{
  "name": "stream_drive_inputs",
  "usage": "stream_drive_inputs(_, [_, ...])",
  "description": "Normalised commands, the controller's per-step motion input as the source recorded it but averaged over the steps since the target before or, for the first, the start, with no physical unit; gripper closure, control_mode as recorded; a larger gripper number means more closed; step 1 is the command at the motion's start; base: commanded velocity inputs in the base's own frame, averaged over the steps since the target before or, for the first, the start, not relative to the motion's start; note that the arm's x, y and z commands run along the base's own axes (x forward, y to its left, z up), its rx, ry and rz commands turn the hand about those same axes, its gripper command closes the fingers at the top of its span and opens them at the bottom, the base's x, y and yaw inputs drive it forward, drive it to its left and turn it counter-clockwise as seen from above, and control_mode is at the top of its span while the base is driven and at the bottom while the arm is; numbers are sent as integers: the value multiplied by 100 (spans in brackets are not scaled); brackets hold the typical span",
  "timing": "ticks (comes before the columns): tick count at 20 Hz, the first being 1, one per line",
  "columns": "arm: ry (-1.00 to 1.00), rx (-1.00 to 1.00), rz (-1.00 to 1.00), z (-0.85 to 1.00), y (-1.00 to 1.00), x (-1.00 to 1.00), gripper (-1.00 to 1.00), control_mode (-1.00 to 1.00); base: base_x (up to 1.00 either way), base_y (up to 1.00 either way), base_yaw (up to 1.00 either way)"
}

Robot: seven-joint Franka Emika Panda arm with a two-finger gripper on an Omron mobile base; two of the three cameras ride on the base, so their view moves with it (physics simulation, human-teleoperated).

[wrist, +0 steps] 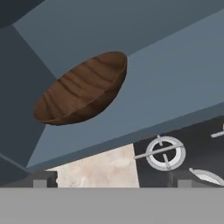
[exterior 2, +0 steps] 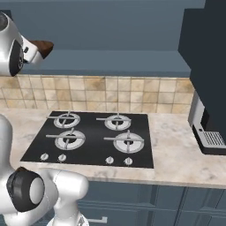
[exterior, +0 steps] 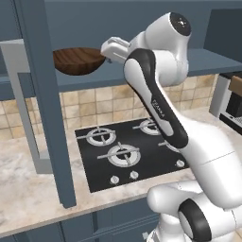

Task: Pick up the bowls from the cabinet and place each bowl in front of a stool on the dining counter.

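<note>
Beige marble-look worktop (exterior: 33,189) with the black gas hob (exterior: 125,153) lies nearest, under the raised arm. Above it the gripper (wrist: 109,181) has its fingers spread wide with nothing between them, pointed at the wooden bowl (wrist: 81,89) just ahead. That bowl sits on the flat shelf of the blue-grey cabinet (exterior: 203,61), close to the upright post (exterior: 45,94). To grasp well, I judge the fingers should straddle the thin near rim, one inside, one outside, then lift clear of the shelf before pulling back
</note>
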Motion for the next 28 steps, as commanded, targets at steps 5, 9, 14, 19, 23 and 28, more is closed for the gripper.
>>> stream_drive_inputs(5, [0, -1, 0, -7, 24, 51, -100, -100, 0, 0, 0])
stream_drive_inputs(9, [0, -3, 0, -11, 24, 51, -100, -100, 0, 0, 0])
stream_drive_inputs(14, [0, -4, 0, -7, 22, 53, -100, -100, 0, 0, 0])
stream_drive_inputs(19, [0, -2, 0, 0, 19, 56, -100, -100, 0, 0, 0])
stream_drive_inputs(23, [1, -3, 0, -1, 19, 51, -100, -100, 0, 0, 0])
stream_drive_inputs(28, [1, -4, 0, -2, 19, 45, -100, -100, 0, 0, 0])
